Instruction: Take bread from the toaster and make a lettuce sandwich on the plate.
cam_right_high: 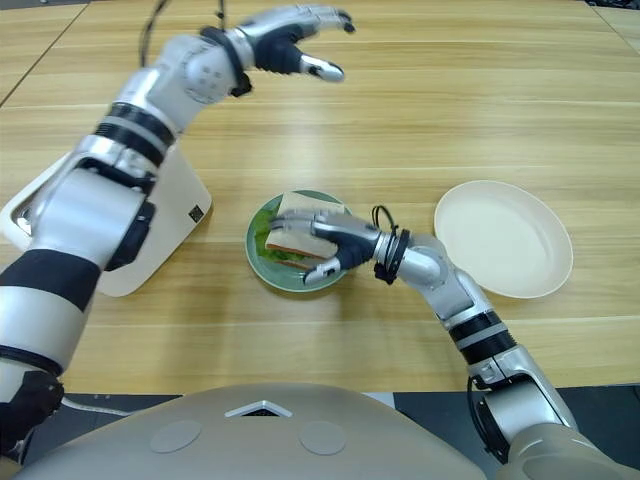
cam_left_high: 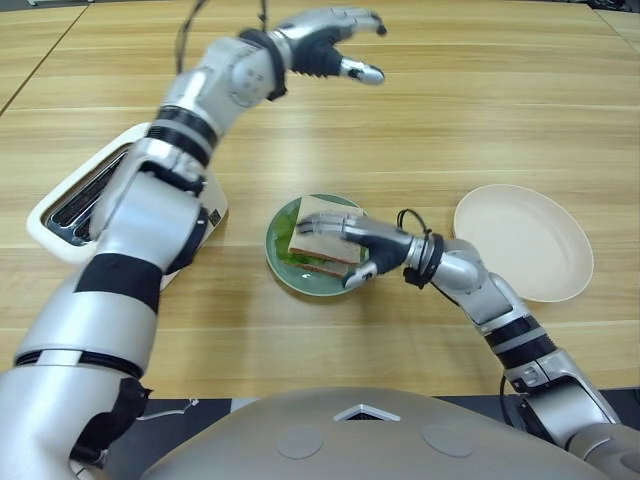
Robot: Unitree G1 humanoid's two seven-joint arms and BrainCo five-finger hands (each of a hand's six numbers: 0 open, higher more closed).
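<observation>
A small green plate (cam_left_high: pixel 284 268) sits at the table's middle with lettuce (cam_left_high: pixel 285 251) and a slice of bread (cam_left_high: pixel 322 246) stacked on it. My right hand (cam_left_high: pixel 358 248) hovers over that bread, fingers spread. A white toaster (cam_left_high: pixel 83 206) stands at the left, partly hidden behind my left arm; its slots look dark. My left hand (cam_left_high: pixel 335 42) hovers high over the far table, fingers spread and holding nothing.
An empty cream plate (cam_left_high: pixel 522 240) rests to the right of the green plate, just beyond my right forearm. Bare wooden tabletop stretches across the far side and to the right.
</observation>
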